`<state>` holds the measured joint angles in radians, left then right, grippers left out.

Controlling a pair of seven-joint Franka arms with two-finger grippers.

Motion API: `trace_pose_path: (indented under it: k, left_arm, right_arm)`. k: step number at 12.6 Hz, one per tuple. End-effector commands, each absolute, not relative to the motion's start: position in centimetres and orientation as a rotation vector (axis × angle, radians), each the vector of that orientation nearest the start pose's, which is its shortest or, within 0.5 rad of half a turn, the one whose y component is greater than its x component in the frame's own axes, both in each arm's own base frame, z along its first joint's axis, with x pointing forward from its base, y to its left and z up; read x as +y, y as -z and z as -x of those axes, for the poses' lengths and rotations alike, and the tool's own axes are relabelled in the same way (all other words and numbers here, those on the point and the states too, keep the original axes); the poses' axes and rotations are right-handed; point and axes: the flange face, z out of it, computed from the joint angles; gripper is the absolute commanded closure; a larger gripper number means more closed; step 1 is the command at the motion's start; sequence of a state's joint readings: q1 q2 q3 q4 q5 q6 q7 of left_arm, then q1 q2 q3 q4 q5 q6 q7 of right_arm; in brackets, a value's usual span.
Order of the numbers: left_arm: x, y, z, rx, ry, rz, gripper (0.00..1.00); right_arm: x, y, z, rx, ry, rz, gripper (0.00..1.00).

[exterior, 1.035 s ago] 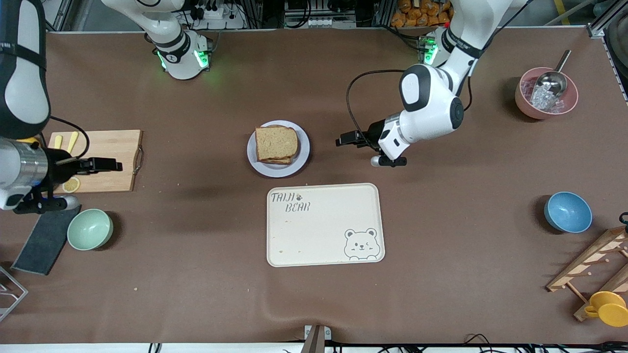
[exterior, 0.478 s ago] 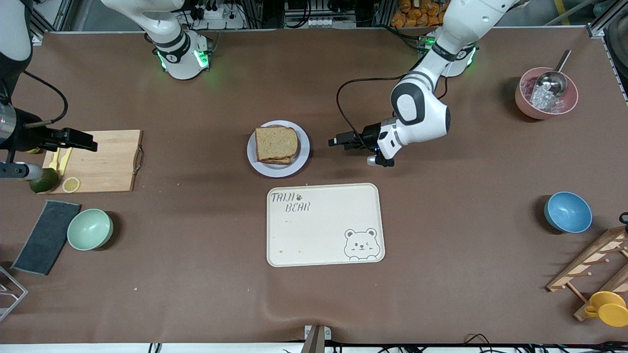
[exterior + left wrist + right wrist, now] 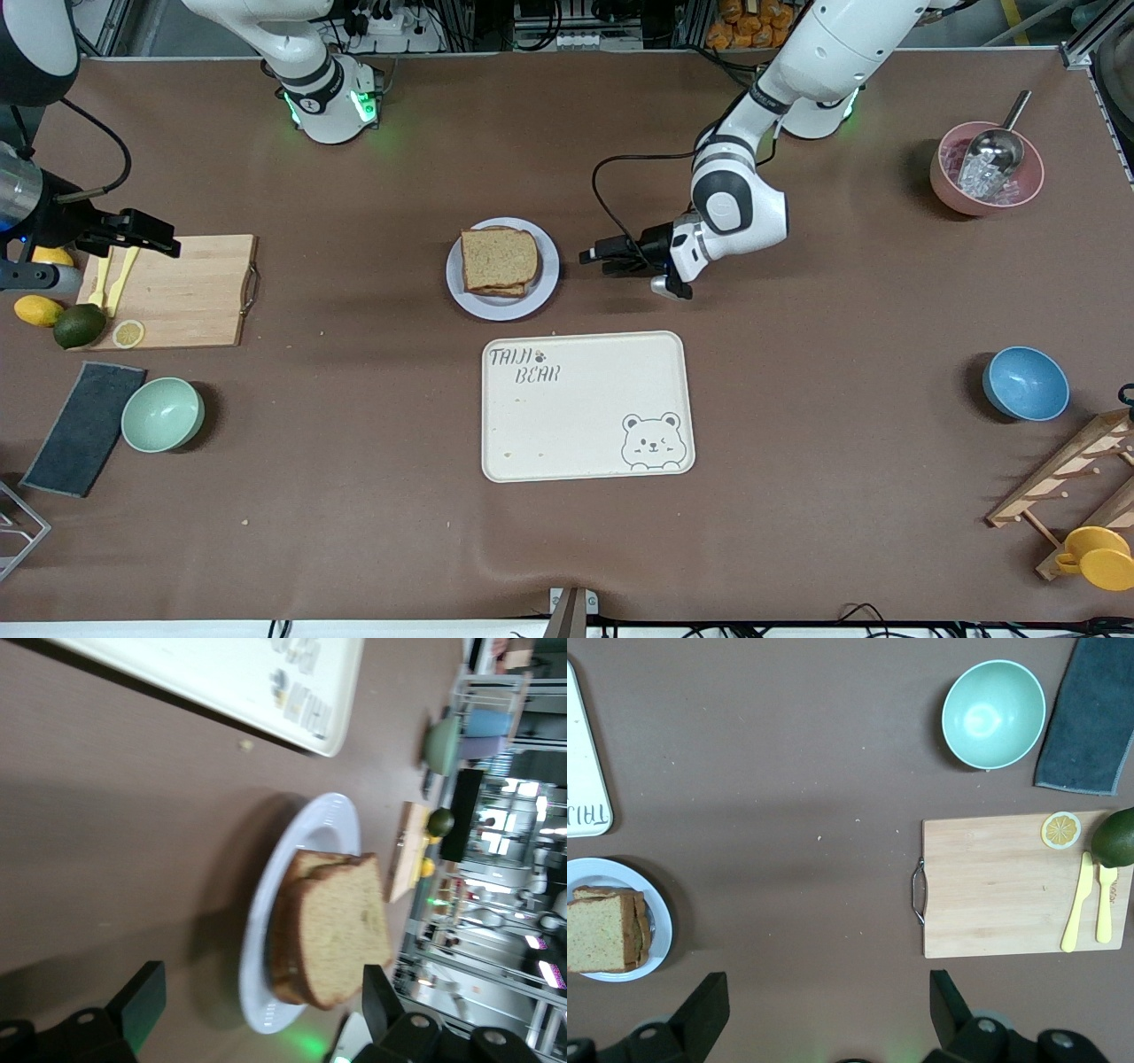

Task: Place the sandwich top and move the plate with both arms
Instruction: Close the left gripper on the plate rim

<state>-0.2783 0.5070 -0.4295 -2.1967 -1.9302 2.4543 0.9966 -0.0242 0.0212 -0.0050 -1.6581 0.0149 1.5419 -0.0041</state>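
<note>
The sandwich top (image 3: pixel 499 259), a light-brown bread slice, lies on another slice on the pale lavender plate (image 3: pixel 548 273) in the middle of the table. My left gripper (image 3: pixel 588 257) is open and empty, low beside the plate toward the left arm's end, pointing at it. In the left wrist view the plate (image 3: pixel 266 939) and sandwich top (image 3: pixel 344 930) sit between my spread fingers, with the left gripper (image 3: pixel 261 997) just short of the rim. My right gripper (image 3: pixel 162 240) is open and empty high over bare table between the plate and the wooden cutting board (image 3: pixel 195 288). The right wrist view shows the plate (image 3: pixel 658 920) far off.
A cream bear tray (image 3: pixel 585 406) lies nearer the front camera than the plate. The board holds a lemon slice (image 3: pixel 128 333) and yellow cutlery (image 3: pixel 120 270). An avocado (image 3: pixel 79 325), green bowl (image 3: pixel 162 414) and dark cloth (image 3: pixel 84 428) lie beside it. A pink bowl (image 3: pixel 986 168) and blue bowl (image 3: pixel 1025 383) are at the left arm's end.
My left gripper has moved toward the plate and sunk lower. My right gripper has risen higher over the table.
</note>
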Motion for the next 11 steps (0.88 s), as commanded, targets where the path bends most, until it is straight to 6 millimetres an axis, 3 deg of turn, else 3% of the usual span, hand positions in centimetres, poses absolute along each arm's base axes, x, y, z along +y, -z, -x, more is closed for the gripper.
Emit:
trace_pose_path:
  k: [1, 5, 8, 11]
  left_arm:
    - [-36.3, -14.2, -39.6, 0.179, 0.069, -1.947, 0.03]
    - [-37.3, -13.1, -40.0, 0.128, 0.043, -1.878, 0.03]
    - [-38.0, -12.2, -40.7, 0.087, 0.008, -1.86, 0.03]
    - [-38.1, -11.7, -40.5, 0.055, -0.013, -1.862, 0.12]
  right_arm:
    - [-1.8, -58.4, -54.2, 0.084, -0.169, 3.142, 0.0]
    - [-1.3, -61.1, -54.3, 0.21, -0.116, 3.142, 0.0]
    - [-1.3, -61.3, -54.3, 0.242, -0.132, 3.142, 0.0]
    - [-1.1, -61.6, -54.4, 0.233, -0.122, 3.147, 0.0]
